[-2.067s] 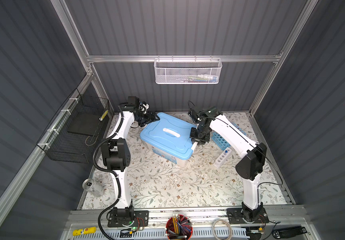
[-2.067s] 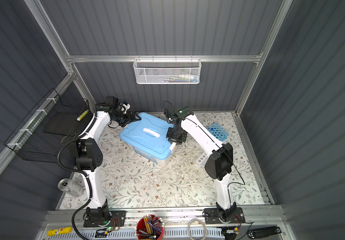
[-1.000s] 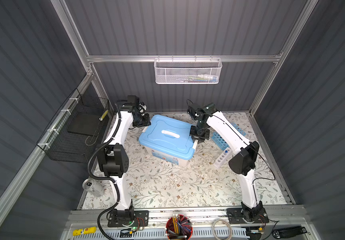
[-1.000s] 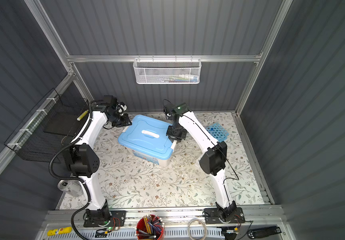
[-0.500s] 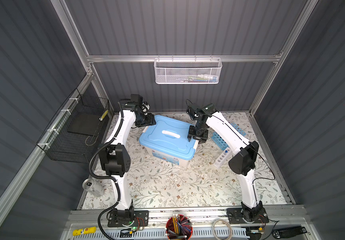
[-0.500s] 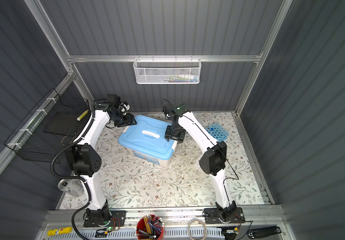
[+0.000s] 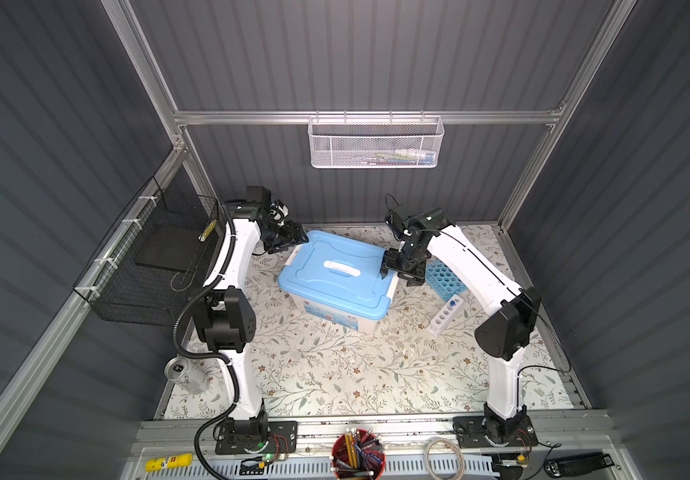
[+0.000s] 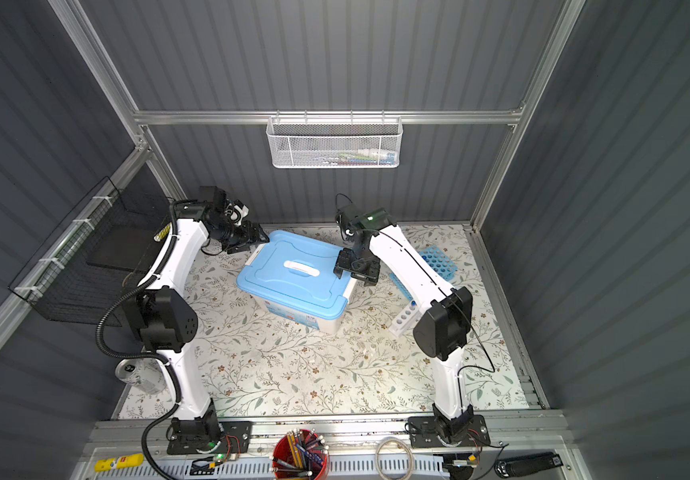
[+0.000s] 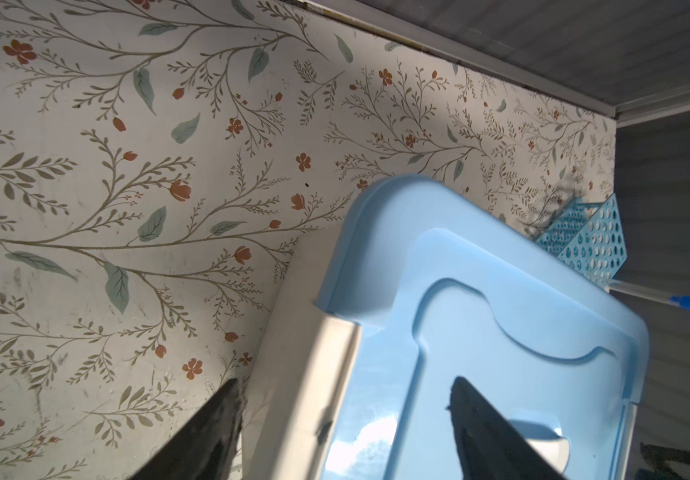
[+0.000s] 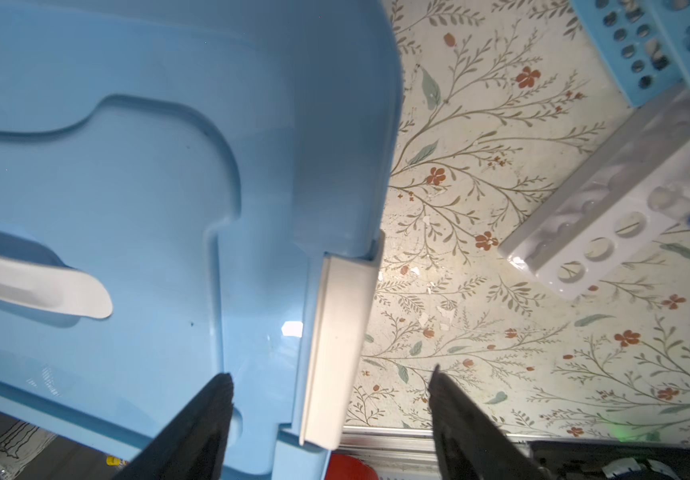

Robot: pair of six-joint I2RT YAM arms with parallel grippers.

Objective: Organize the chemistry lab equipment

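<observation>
Shows a blue-lidded storage box [image 7: 335, 274] at the centre, lid on. Left gripper [image 9: 345, 380] at its far-left end, right gripper [image 10: 330, 372] at its right end, both spread wide and empty, straddling the white latches [image 10: 341, 332], probably to unclip them. Blue-capped test tube [image 7: 451, 303] upright in a white rack [image 7: 438, 322], right of the box.

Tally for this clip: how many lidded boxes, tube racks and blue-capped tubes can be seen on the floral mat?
Lidded box: 1
Tube racks: 2, a blue rack and a white rack
Blue-capped tube: 1, standing in the white rack
Total: 4
</observation>
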